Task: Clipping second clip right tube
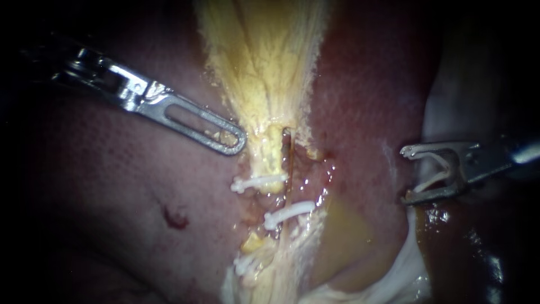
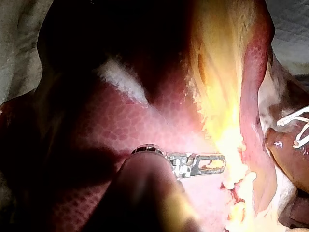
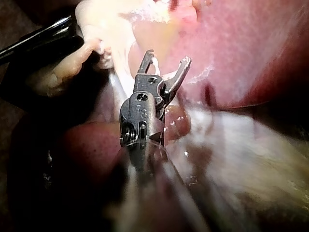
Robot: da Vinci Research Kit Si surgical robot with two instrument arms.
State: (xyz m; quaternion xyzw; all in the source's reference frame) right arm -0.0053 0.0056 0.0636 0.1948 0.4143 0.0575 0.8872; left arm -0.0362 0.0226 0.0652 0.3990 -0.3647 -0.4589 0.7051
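- Liver [image 1: 112, 214] backdrop; placed clips [image 1: 288, 213] lie mid-frame.
- Left instrument [image 1: 236, 141], pincer pressed together, likely steadies tissue.
- Right instrument [image 1: 409, 174] pincer grips an open clip [image 1: 446, 165], mid-right, awaiting approach.

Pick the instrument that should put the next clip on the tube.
Right. The right instrument already carries a white clip between its wide-set jaws, which face the tubes. The left instrument carries no clip and rests beside the yellow tissue.

Left tool [image 2: 206, 165] beside yellow tissue [image 2: 219, 82]
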